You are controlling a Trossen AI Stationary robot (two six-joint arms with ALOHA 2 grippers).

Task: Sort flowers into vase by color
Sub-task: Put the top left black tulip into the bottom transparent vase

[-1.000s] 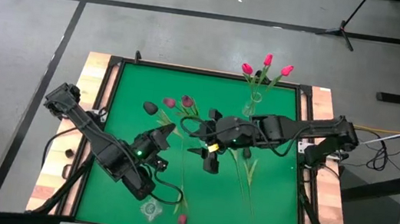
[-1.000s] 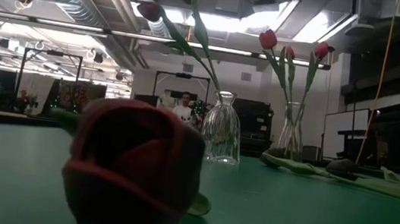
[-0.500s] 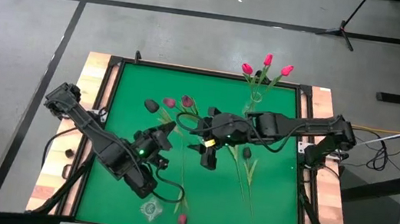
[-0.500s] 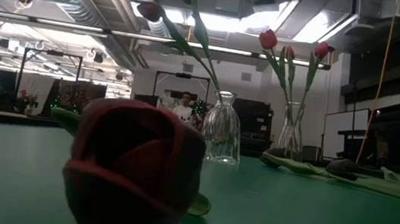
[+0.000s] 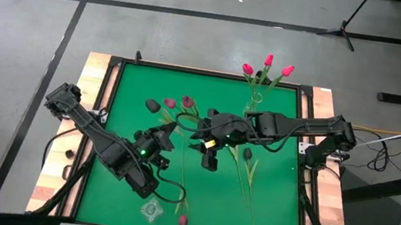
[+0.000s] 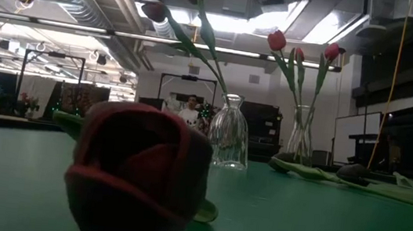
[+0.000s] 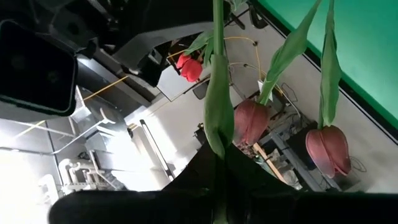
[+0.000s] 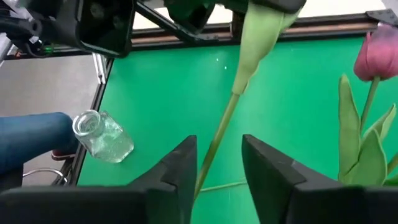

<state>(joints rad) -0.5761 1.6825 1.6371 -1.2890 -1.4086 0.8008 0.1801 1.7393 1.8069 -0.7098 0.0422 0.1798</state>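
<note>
Over the tabletop [image 5: 266, 207], the left gripper [image 5: 169, 131] holds a tulip stem [image 7: 218, 93] while the right gripper [image 8: 214, 163] – fingers apart – straddles it, likely for a handover.

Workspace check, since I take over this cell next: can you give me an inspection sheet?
Surface: green mat on a wood-edged table.
Job's things: three pink-red flowers in the far vase; two mauve flowers in a middle vase; a dark flower and others lying loose; an empty vase near the front edge.
Clutter: nothing seen.
Grippers: left gripper shut on a stem; right gripper open around that stem.
Cables: cables off the right edge.
Surroundings: a person's leg beside the table.
</note>
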